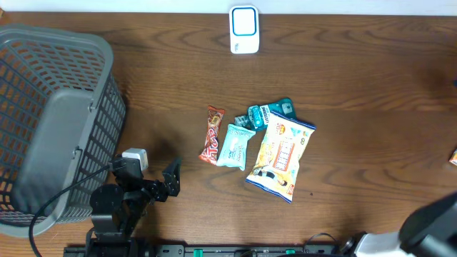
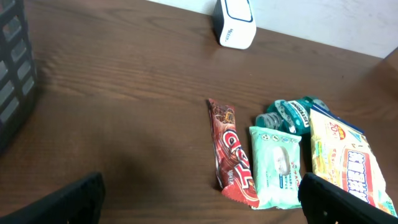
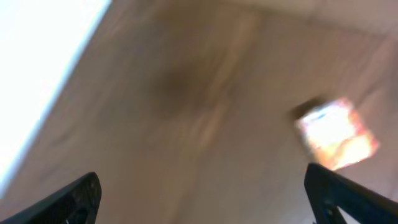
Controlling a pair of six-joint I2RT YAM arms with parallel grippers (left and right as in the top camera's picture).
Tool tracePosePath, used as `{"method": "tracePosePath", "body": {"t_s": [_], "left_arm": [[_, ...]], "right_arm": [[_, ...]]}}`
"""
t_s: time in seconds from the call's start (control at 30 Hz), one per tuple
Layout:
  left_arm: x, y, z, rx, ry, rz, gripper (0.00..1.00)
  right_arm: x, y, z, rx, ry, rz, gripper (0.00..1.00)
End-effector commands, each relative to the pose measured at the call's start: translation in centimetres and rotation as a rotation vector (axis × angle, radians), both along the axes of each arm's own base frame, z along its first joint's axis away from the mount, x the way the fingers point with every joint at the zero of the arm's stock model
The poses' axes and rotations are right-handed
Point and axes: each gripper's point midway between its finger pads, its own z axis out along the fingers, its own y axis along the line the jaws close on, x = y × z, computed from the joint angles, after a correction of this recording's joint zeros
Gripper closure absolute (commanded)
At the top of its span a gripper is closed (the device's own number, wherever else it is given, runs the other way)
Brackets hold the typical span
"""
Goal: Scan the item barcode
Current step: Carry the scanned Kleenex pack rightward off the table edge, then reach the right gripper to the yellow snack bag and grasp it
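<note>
Both left tool [image 1: 171, 180] and right tool [image 3: 200, 179] gape empty; grabbing the bag [image 1: 280, 157] could drag the wipes [image 1: 235, 146] just beside it or cover its barcode.

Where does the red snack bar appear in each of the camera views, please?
Overhead: the red snack bar lies just left of centre, leftmost in the cluster of packets.
Left wrist: right of centre in the lower half, lying lengthwise away from the camera.
Right wrist: cannot be made out; the picture is blurred.
Shared landmark: the pale blue wipes pack lies beside it, on its right, in both clear views.
</note>
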Motion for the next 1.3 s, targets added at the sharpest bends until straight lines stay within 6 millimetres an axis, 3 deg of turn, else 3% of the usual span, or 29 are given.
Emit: {"method": "tracePosePath", "body": {"t_s": [0.0, 0.03, 0.07, 0.17, 0.23, 0.33, 0.47, 0.63, 0.7, 0.9, 1.1, 1.27], "left_arm": [[-0.1, -0.2, 0.1, 0.005, -0.006, -0.014, 0.01], [-0.1, -0.2, 0.1, 0.005, -0.006, -0.014, 0.01], [-0.1, -0.2, 0.1, 0.005, -0.007, -0.014, 0.01], [-0.1, -0.2, 0.1, 0.004, -0.007, -0.014, 0.01], [-0.1, -0.2, 0.1, 0.004, -0.007, -0.014, 0.01], [-0.1, -0.2, 0.1, 0.004, -0.007, -0.014, 0.01], [-0.1, -0.2, 0.1, 0.004, -0.007, -0.014, 0.01], [-0.1, -0.2, 0.1, 0.004, -0.007, -0.014, 0.01], [-0.1, -0.2, 0.1, 0.005, -0.007, -0.014, 0.01], [-0.1, -0.2, 0.1, 0.004, -0.007, -0.014, 0.0], [-0.1, -0.2, 0.1, 0.004, -0.007, -0.014, 0.01], [-0.1, -0.2, 0.1, 0.004, -0.006, -0.014, 0.0]], "right_arm": [[2.2, 11.9, 1.4, 0.35, -0.107, 0.264, 0.01], [2.2, 14.8, 1.0, 0.415, -0.079, 0.324, 0.01], [2.2, 16.4, 0.7, 0.449, -0.061, 0.36, 0.01], [2.3, 24.8, -0.3, 0.575, 0.026, 0.56, 0.01], [1.2, 31.2, -1.2, 0.607, 0.123, 0.766, 0.01], [0.1, 36.0, -3.0, 0.505, 0.241, 0.928, 0.01], [-1.6, 40.0, -6.3, 0.285, 0.427, 0.89, 0.01], [-4.9, 43.7, -10.9, 0.079, 0.61, 0.761, 0.01], [-5.7, 44.2, -12.2, 0.038, 0.651, 0.73, 0.01], [-7.9, 43.5, -17.6, -0.043, 0.825, 0.561, 0.08], [-8.1, 43.2, -20.3, -0.065, 0.889, 0.546, 0.08], [-8.1, 43.2, -21.4, -0.071, 0.906, 0.542, 0.06]]}}
